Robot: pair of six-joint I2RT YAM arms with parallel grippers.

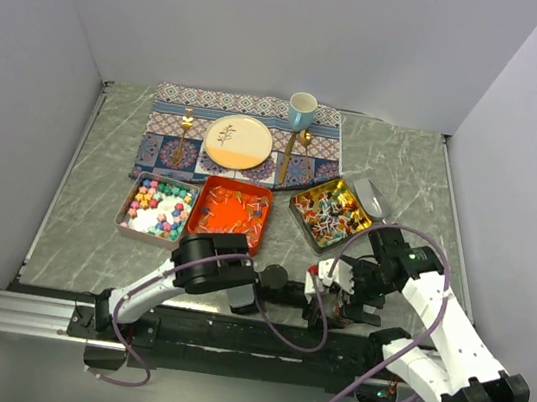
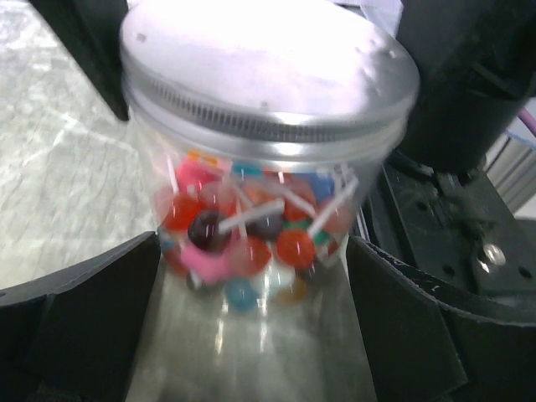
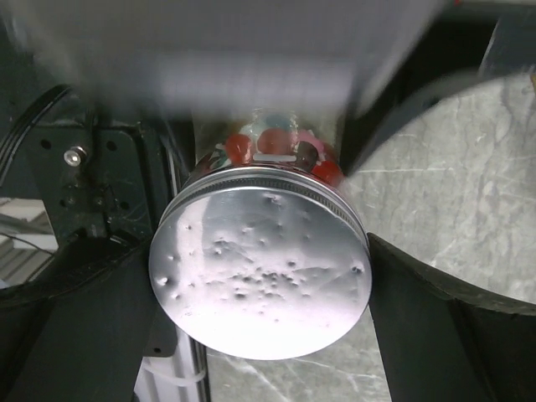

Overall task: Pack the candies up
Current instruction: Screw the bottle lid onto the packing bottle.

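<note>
The candies lie in three open tins: pastel lumps (image 1: 156, 208) on the left, red-orange wrapped ones (image 1: 233, 212) in the middle, and twist-wrapped ones (image 1: 328, 213) on the right. A clear jar (image 1: 328, 283) of lollipops with a dented metal screw lid stands near the front edge between the arms. My left gripper (image 1: 307, 290) reaches in from the left. In the left wrist view it (image 2: 254, 243) is open around the lower body of the jar (image 2: 268, 167). My right gripper (image 1: 342, 295) (image 3: 260, 247) is open around the jar's lid (image 3: 260, 268). The left wrist view is blurred.
A loose tin lid (image 1: 370, 197) lies by the right tin. Behind the tins a patterned mat (image 1: 160, 149) carries a plate (image 1: 238, 142), a fork (image 1: 185, 128), a spoon (image 1: 293, 149) and a blue cup (image 1: 302, 110). The black base rail (image 1: 227, 342) runs along the front edge.
</note>
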